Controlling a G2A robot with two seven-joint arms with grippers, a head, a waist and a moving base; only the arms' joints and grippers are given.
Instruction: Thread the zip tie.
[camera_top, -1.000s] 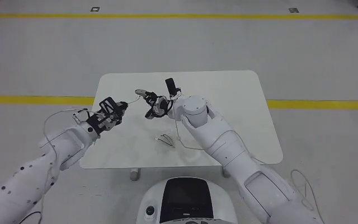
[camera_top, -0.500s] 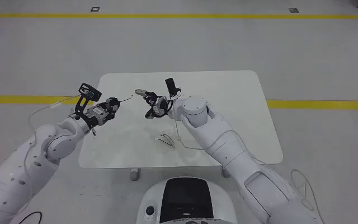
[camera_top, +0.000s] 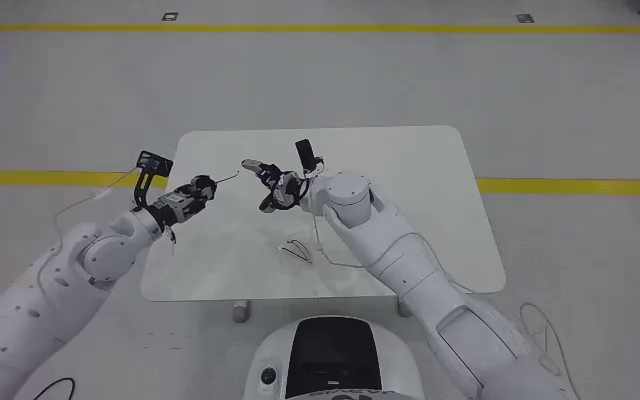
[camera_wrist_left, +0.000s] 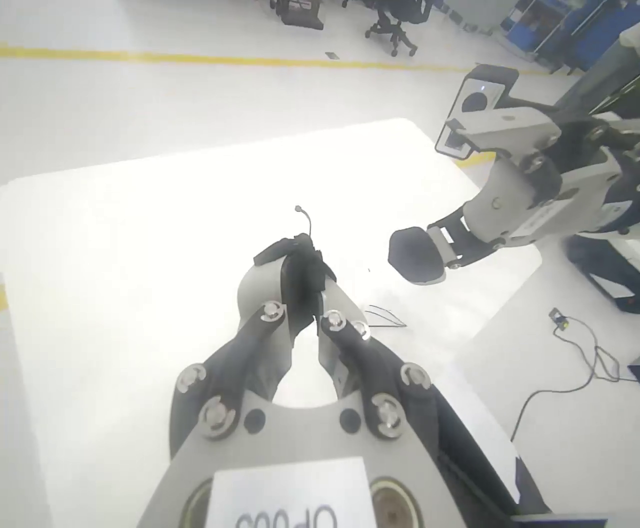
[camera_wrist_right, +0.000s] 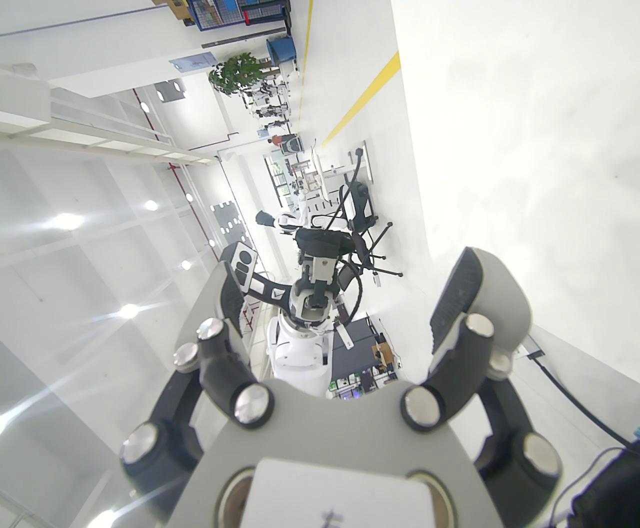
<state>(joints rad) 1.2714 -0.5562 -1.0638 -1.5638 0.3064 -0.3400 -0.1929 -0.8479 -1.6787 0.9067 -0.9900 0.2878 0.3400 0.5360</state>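
My left gripper (camera_top: 203, 187) (camera_wrist_left: 302, 260) hangs over the left part of the white table (camera_top: 400, 190), shut on a thin black zip tie (camera_top: 226, 179) (camera_wrist_left: 306, 222). The tie's short curved end sticks out past the fingertips toward the right arm. My right gripper (camera_top: 258, 183) (camera_wrist_right: 350, 285) is a short way to its right at about the same height, open, with nothing between its fingers. One of its dark pads (camera_wrist_left: 415, 256) faces the tie's tip across a small gap.
A few spare black zip ties (camera_top: 296, 249) (camera_wrist_left: 382, 318) lie loose on the table nearer the front edge. A cable (camera_top: 330, 262) trails along the right arm. The table's left edge is just under the left wrist.
The left wrist has rolled and drawn back a little to the left with the zip tie still held. The right arm has stayed put.
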